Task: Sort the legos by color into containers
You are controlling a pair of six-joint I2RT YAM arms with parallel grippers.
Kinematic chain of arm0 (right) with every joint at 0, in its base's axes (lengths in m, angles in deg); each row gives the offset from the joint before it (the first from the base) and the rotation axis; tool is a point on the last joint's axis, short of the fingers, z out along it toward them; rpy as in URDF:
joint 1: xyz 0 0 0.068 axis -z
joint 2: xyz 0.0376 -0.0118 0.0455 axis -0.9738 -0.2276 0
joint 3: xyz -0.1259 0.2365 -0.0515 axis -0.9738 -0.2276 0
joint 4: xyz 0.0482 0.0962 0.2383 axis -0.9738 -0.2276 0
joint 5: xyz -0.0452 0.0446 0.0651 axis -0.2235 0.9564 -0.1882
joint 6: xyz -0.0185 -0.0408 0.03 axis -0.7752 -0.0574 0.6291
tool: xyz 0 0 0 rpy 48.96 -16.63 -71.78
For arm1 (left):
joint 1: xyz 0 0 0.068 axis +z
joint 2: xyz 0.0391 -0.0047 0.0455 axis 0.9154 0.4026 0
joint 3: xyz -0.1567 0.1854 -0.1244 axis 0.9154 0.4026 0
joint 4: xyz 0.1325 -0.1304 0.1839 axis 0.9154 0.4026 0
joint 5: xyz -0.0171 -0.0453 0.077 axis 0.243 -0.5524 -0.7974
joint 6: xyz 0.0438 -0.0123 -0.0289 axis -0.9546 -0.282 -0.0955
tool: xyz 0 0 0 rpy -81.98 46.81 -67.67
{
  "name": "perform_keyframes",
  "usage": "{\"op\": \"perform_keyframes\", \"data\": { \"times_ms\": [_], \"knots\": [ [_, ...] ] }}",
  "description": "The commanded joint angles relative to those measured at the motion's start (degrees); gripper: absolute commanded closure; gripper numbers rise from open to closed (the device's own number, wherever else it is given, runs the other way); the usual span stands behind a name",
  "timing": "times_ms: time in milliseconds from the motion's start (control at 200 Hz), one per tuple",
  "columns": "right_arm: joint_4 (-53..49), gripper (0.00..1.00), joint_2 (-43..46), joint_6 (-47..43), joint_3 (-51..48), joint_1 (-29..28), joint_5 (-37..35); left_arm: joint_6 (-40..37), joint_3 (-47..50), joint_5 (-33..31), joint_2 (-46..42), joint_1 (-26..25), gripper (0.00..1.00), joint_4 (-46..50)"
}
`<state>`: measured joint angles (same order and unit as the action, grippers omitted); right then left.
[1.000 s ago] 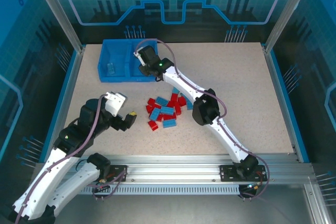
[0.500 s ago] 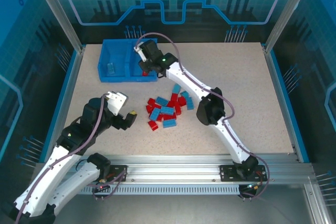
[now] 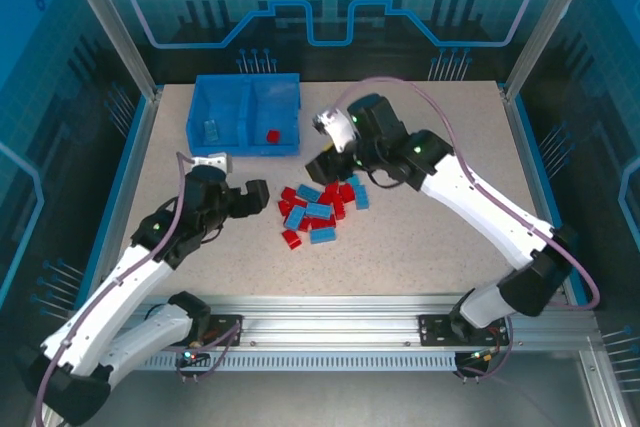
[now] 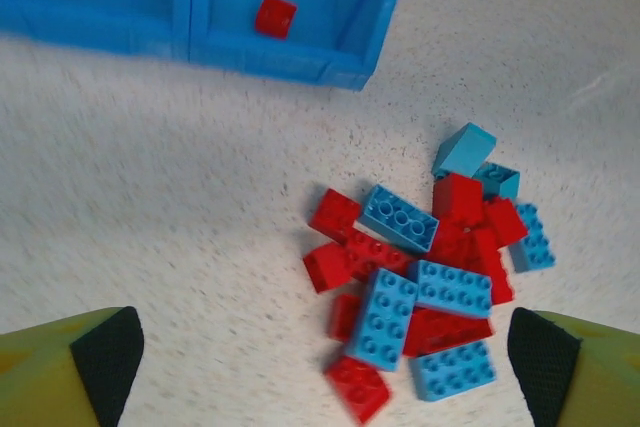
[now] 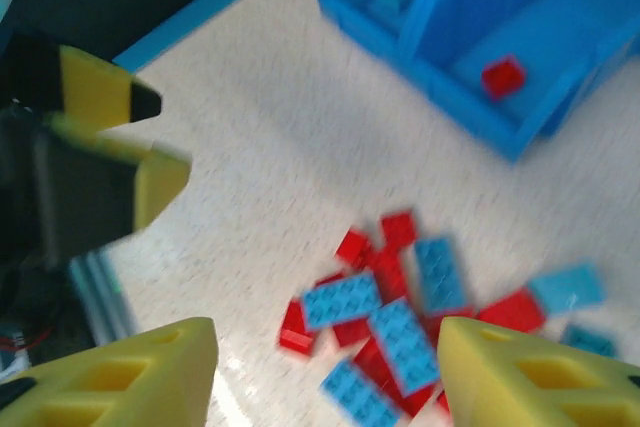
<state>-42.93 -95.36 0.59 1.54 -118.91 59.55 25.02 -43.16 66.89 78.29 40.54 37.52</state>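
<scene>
Red brick (image 4: pixel 274 15) in blue bin (image 4: pixel 280 57), left pincer (image 4: pixel 325 355) spread wide, right pincer (image 5: pixel 325 347) parted, both empty

A pale speckled table (image 3: pixel 450 147) is bearing everything here. Red and light blue legos (image 4: pixel 420 277) are lying on it in one loose heap, some resting on others, straight ahead of the left claw (image 4: pixel 325 355) and just ahead of the right claw (image 5: pixel 330 367). The blue bin (image 4: pixel 290 57) is sitting flat on the table beyond the heap, ahead-left of the left claw and ahead-right of the right claw, apart from the bricks.
</scene>
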Motion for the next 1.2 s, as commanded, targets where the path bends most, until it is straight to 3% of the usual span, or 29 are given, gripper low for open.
{"op": "perform_keyframes", "data": {
  "times_ms": [0, 130, 335, 790, 1196],
  "knots": [
    [0.24, 0.35, 2.37, 7.41, -6.59, 0.54, 2.64, 21.26, 0.04, 3.77, 5.84, 0.03, 0.08, 0.36],
    [-0.89, 0.27, 3.61, 10.81, -10.06, 0.67, 3.31, 28.85, 3.59, 10.15, 13.31, -0.1, 0.17, -5.11],
    [0.27, 0.18, 1.85, 11.76, -11.16, 0.67, 5.08, 28.01, 3.57, 11.96, 23.41, -0.83, 0.32, -11.29],
    [-0.63, 0.17, -1.49, 11.76, -8.4, 0.54, 5.2, 24.57, -2.59, 11.12, 39.61, -0.78, 0.41, -15.33],
    [-1.31, 0.17, -0.43, 12.12, -8.51, 0.17, 5.56, 23.78, -0.06, 7.15, 42.52, -0.83, 0.67, -13.68]
  ]
}}
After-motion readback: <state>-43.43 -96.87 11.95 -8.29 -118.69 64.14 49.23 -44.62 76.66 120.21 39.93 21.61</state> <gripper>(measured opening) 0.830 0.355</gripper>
